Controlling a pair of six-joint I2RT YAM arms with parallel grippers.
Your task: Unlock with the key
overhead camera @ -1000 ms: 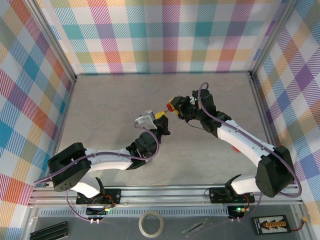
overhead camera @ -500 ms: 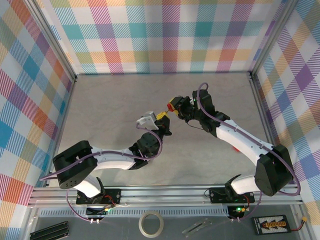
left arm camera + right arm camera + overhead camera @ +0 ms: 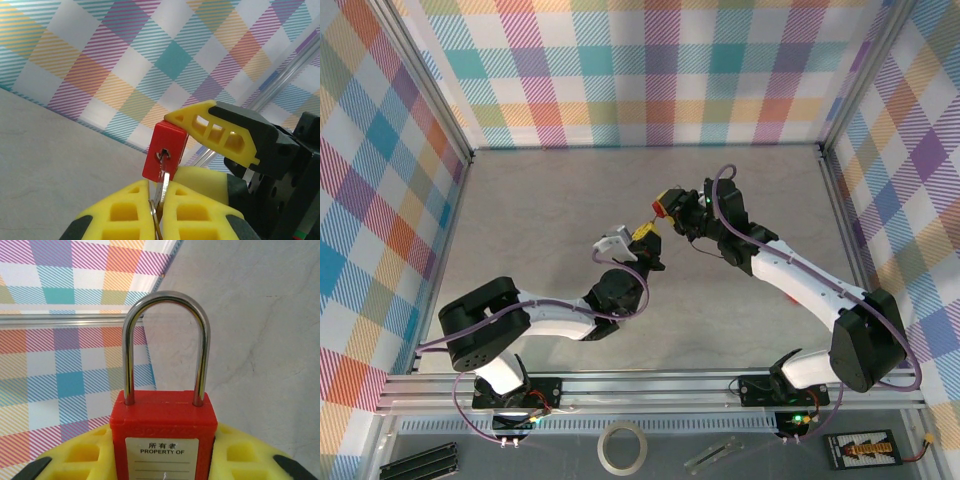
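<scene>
Over the middle of the grey desk (image 3: 540, 220), a little to the right, the two arms meet tip to tip, and the red padlock (image 3: 667, 203) hangs there in the air between them rather than lying on the surface. The right pincer (image 3: 672, 208) is clamped on the padlock's body, with its yellow pads (image 3: 75, 452) pressed against both sides. In the right wrist view the padlock (image 3: 164, 440) stands upright, and its steel shackle (image 3: 166, 345) arches over the top with both legs seated in the body. A white label (image 3: 162, 452) on the face carries three Chinese characters, 所有者, and beneath them "PROPERTY OF" above blank ruled lines. There is faint raised lettering on the red strip over the label, too shallow for me to read. The left pincer (image 3: 645, 233) comes in from the near left, its yellow fingers (image 3: 127, 202) pinched together on a thin metal key (image 3: 163, 187). From the left wrist, the blade runs up to the keyhole in the underside of the padlock (image 3: 165, 150), and its tip seems to sit in the slot. Plaid cloth walls (image 3: 650, 70) ring the desk. A roll of tape (image 3: 622, 445) lies on the near ledge below the arm bases.
</scene>
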